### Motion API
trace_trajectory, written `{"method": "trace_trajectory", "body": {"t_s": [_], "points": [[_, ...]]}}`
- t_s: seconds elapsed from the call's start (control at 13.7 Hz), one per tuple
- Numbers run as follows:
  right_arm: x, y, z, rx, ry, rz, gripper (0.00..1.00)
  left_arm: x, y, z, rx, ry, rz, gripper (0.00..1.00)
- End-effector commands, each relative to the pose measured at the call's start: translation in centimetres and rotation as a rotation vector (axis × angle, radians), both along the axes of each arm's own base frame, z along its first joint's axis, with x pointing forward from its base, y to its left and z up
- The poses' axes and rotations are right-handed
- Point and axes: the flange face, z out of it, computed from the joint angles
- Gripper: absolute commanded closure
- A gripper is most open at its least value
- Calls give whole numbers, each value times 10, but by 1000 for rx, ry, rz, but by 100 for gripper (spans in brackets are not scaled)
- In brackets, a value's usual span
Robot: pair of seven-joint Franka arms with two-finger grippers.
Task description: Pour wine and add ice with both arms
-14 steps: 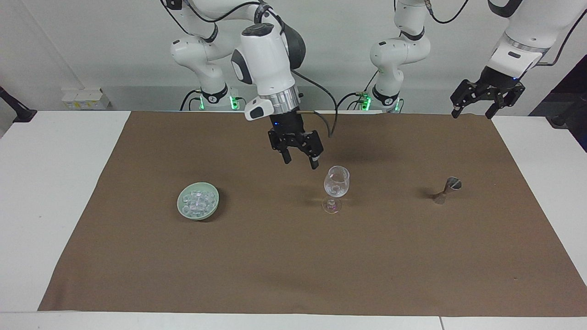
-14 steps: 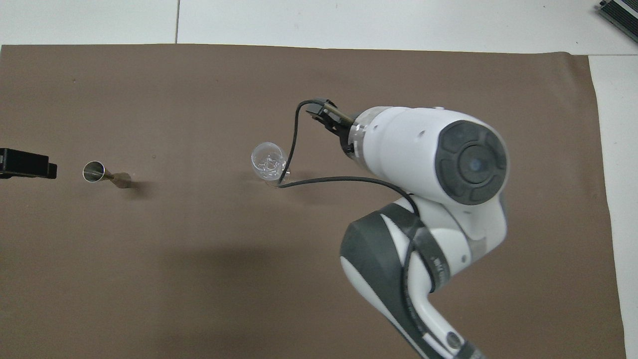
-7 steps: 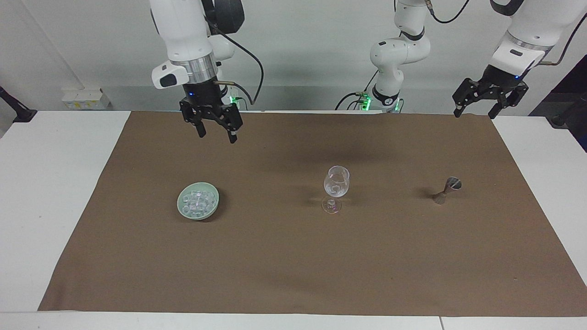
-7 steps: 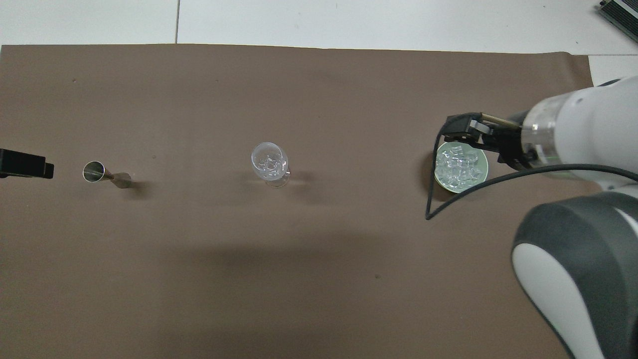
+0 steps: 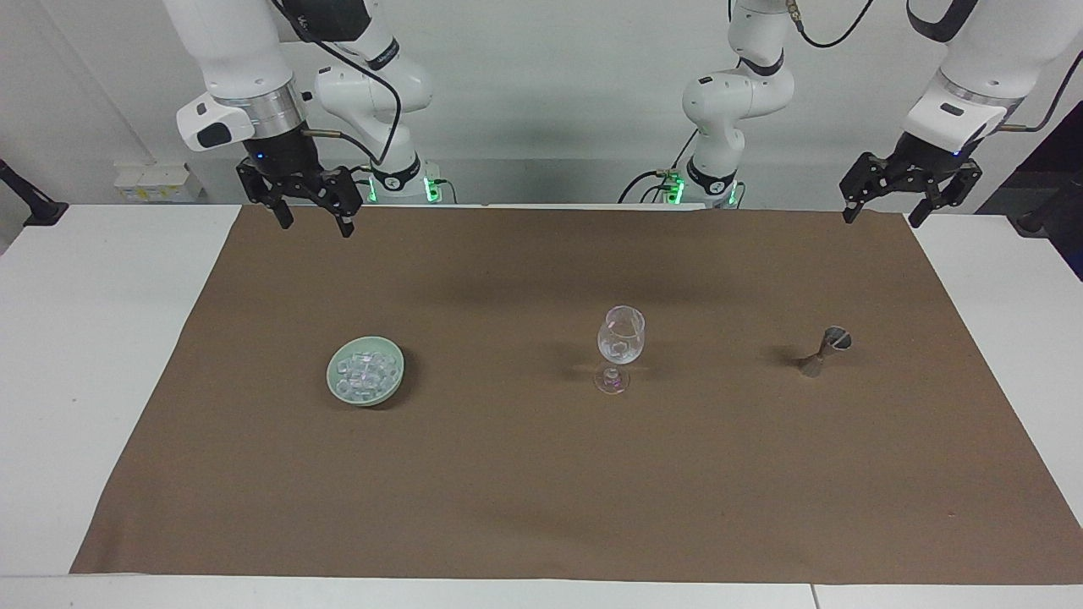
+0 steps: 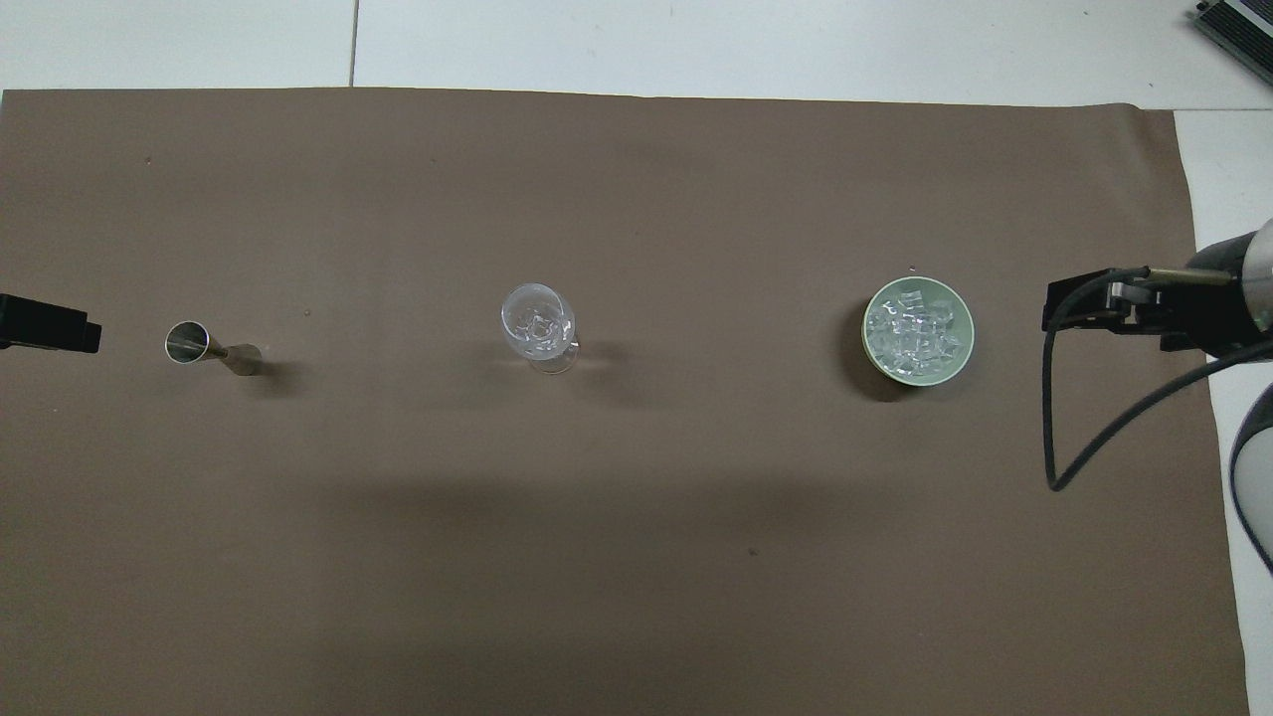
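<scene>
While both arms hang raised at the top of the facing view, a white table fills most of the frame, with a brown cloth spread over nearly all of it.

Coming from the upper left of the facing view, the right arm carries the right gripper above the cloth's top left corner; its two black fingers stand clearly apart and nothing sits between them. In the overhead view only its tip shows at the right edge of the frame. At the upper right of the facing view the left arm waits, and the left gripper hangs over the cloth's top right corner, fingers spread with nothing in them; in the overhead view it is a dark block at the left edge.

Left of centre in the facing view sits a pale green bowl, and the ice is heaped inside it as a pile of clear cubes. Just right of centre a stemmed glass stands upright on the cloth; pale shapes in it, seen from overhead, may be ice cubes, though that is hard to tell. Toward the right of the frame, well apart from the glass, a small metal jigger stands on the cloth.
</scene>
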Motion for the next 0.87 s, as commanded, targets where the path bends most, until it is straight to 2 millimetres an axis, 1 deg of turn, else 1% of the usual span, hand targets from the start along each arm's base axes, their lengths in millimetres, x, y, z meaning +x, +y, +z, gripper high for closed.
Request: {"method": "trace_trajectory", "body": {"t_s": [0.0, 0.07, 0.22, 0.36, 0.44, 0.73, 0.8], "points": [[7, -13, 3, -22, 13, 39, 0, 11, 13, -3, 17, 6, -2, 0], [7, -16, 3, -19, 16, 65, 0, 16, 18, -5, 23, 10, 6, 0], [9, -17, 0, -13, 21, 77, 0, 19, 11, -10, 61, 21, -8, 0], [8, -7, 0, -6, 22, 94, 0, 21, 8, -13, 78, 28, -18, 0], [7, -7, -1, -6, 31, 94, 0, 22, 7, -17, 77, 42, -21, 0], [6, -4, -4, 12, 36, 95, 0, 22, 11, -17, 68, 45, -22, 0], [7, -4, -5, 12, 36, 96, 0, 24, 6, -21, 67, 49, -29, 0]]}}
